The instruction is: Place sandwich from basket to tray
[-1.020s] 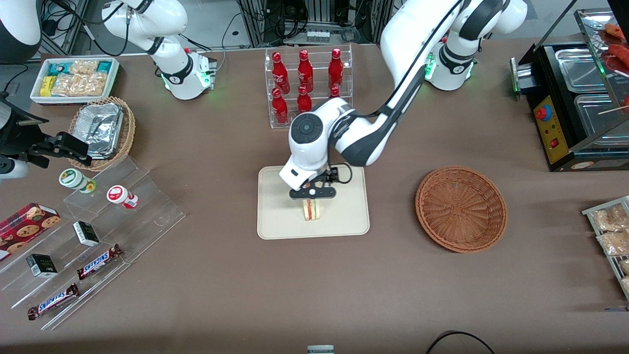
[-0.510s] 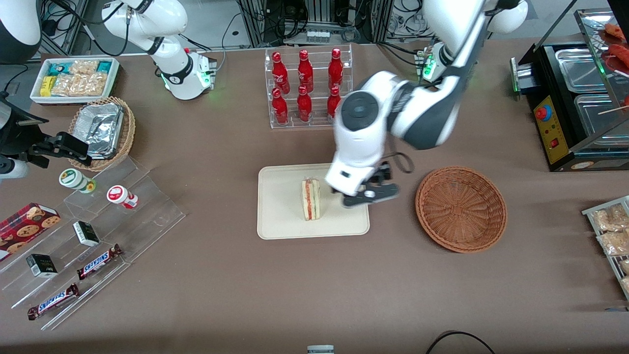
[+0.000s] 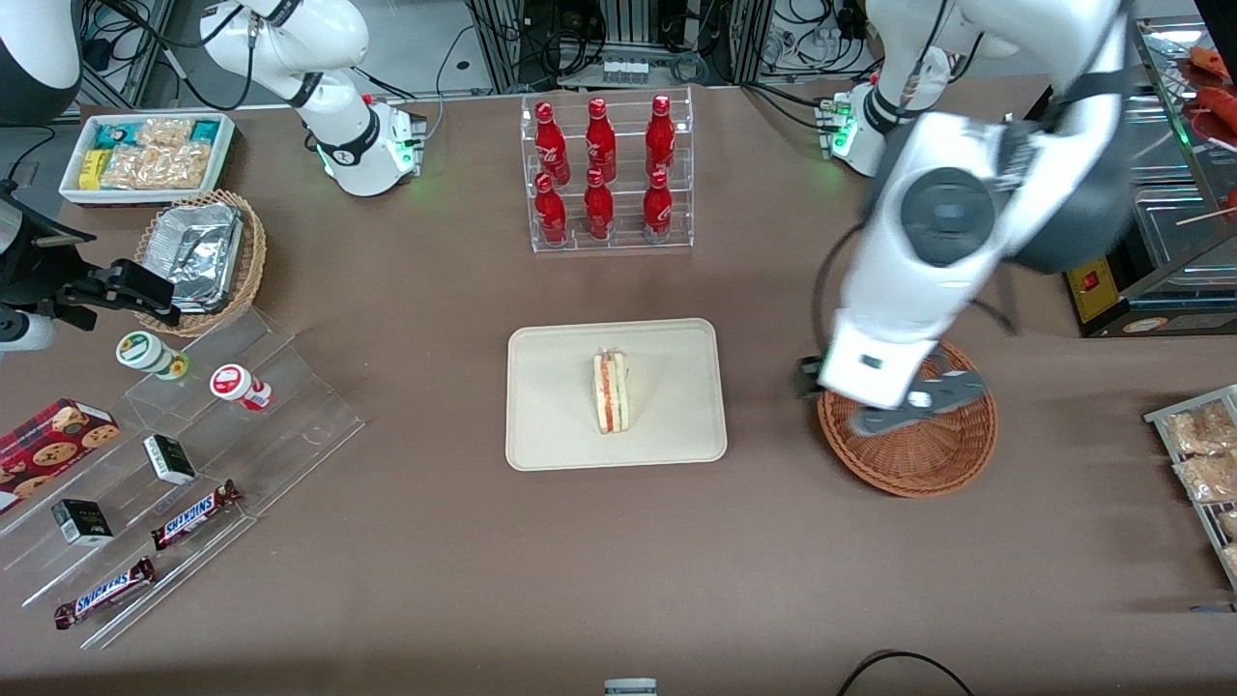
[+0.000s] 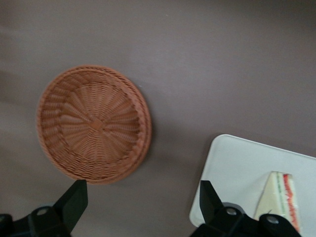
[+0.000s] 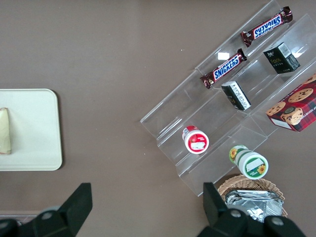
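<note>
One sandwich (image 3: pixel 611 392), standing on edge near the middle of the tray (image 3: pixel 551 425), filling stripes upward. Basket (image 3: pixel 918 454) at 3 o'clock from the tray, well apart, nothing in it (wrist view shows bare weave (image 4: pixel 94 123)). Gripper (image 3: pixel 904 406) hangs above the basket's rim, at 9 o'clock of its centre; fingers (image 4: pixel 74 200) spread wide, holding nothing. Delivery judged complete. Risks: sandwich, balanced on a narrow edge, could tip flat if the table is jolted; a low arm sweep could clip the basket and shove it.
</note>
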